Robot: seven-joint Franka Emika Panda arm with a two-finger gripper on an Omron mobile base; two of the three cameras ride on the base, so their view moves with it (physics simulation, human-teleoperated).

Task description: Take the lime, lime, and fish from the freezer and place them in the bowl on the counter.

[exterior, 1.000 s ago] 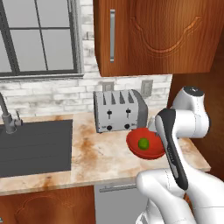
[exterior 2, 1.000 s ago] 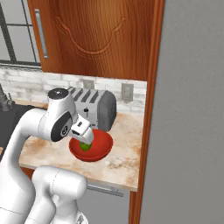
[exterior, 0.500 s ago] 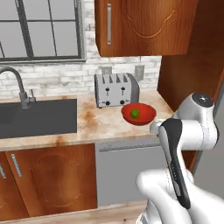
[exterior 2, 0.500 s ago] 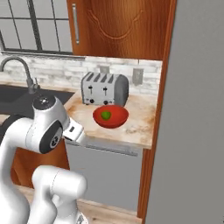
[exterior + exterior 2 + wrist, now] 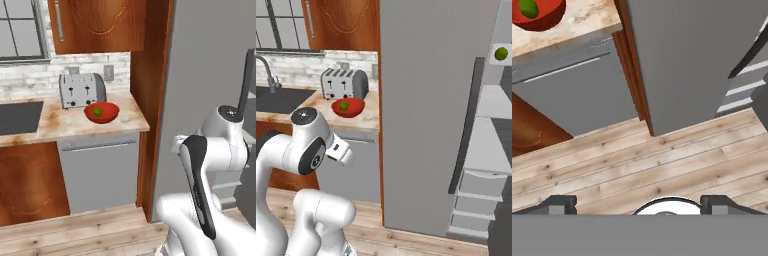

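Note:
The red bowl (image 5: 113,114) stands on the beige counter (image 5: 60,126) in front of the toaster, and one lime (image 5: 98,112) lies in it. The right base view shows the same bowl (image 5: 357,109) and lime (image 5: 344,105). A second lime (image 5: 500,53) rests on a high inner shelf of the grey freezer (image 5: 426,100), past its open door and dark handle (image 5: 466,125). The fish is out of view. My gripper (image 5: 639,206) hangs over the wooden floor, open, its fingertips (image 5: 561,204) wide apart with nothing between them. The bowl (image 5: 547,15) shows at the hand view's top left.
A silver toaster (image 5: 81,90) stands against the brick wall, with a dark sink (image 5: 17,117) to its left. A grey appliance front (image 5: 97,170) sits under the counter and brown cabinets (image 5: 100,25) hang above. Grey drawers (image 5: 476,200) fill the freezer's lower part.
The whole picture has shifted: the base has backed off from the counter and gone right, bringing the freezer into view. The lime stays in the bowl. The gripper stays open.

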